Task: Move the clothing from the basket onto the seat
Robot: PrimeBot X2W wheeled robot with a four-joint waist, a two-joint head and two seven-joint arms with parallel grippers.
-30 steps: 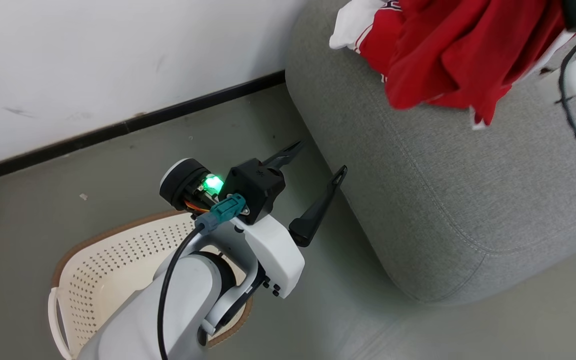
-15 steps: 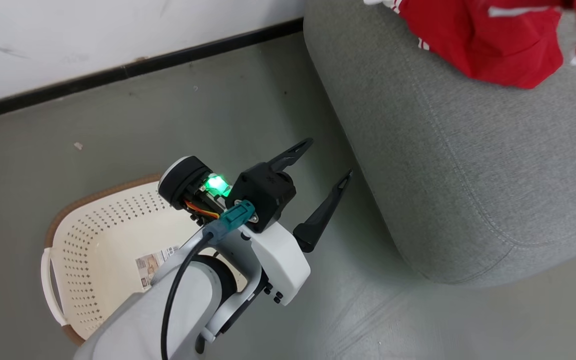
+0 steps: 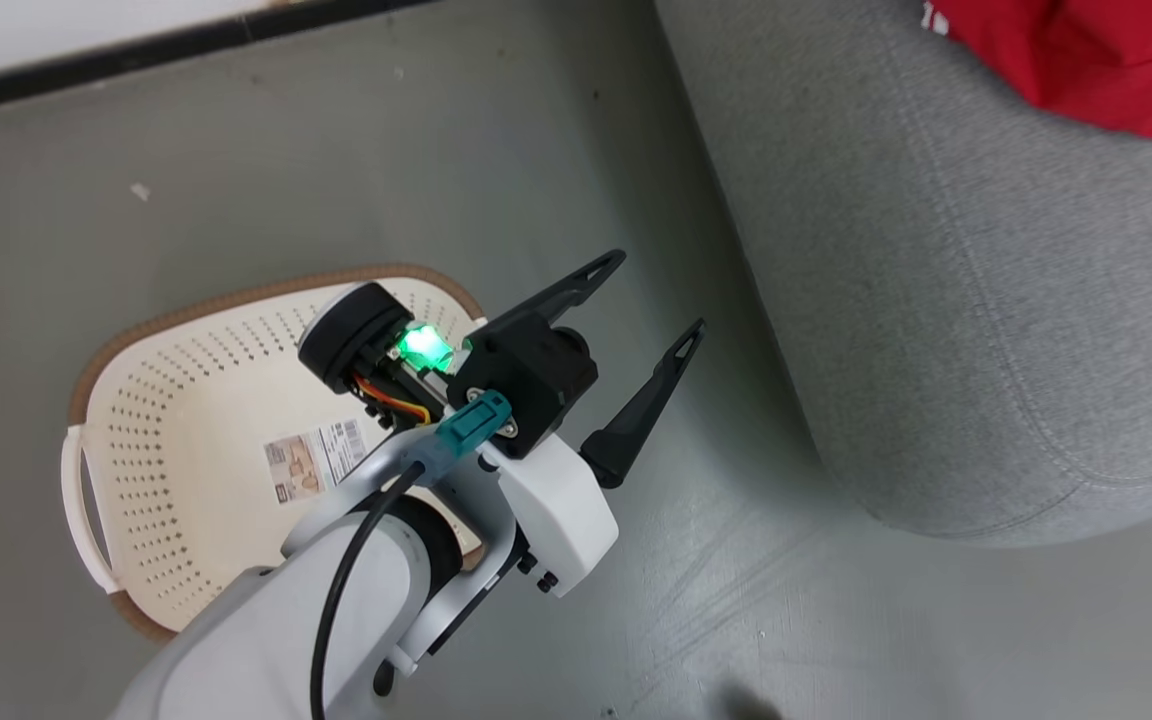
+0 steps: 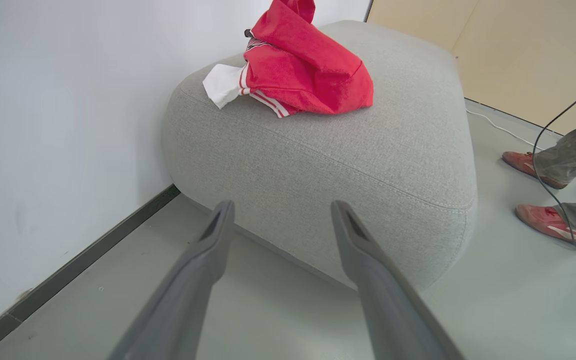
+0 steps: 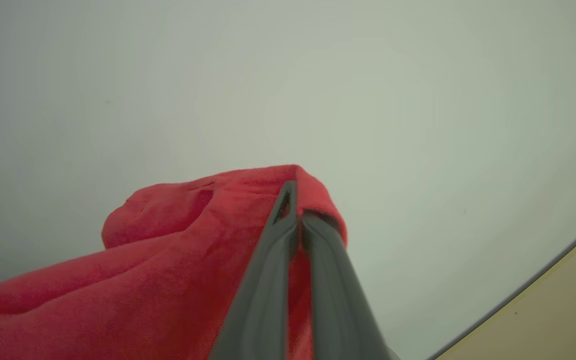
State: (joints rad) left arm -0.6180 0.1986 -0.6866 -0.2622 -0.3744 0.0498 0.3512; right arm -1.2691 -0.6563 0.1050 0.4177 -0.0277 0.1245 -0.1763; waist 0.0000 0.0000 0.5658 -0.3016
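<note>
On the floor [image 3: 236,130] just off the sofa's [image 3: 936,300] rounded corner sits the basket [image 3: 166,420], a paper label [image 3: 314,460] showing on its bottom. The robot's left arm reaches over the basket's sofa-side end. The left gripper [image 3: 657,292] hangs above the floor just short of the sofa's side, its two dark fingers spread wide with nothing between them, pointing at the sofa. Up on the sofa's top, toward the end by the wall [image 4: 43,100], lies the clothing [image 4: 308,70]: a red heap with white striped trim and a white flap on the wall side, its top drawn up into a peak. The right gripper [image 5: 293,197] has its fingers pressed together on a fold of that red cloth. Off the sofa's other side, away from the wall, a person's feet in red shoes [image 4: 550,225] stand on the floor.
</note>
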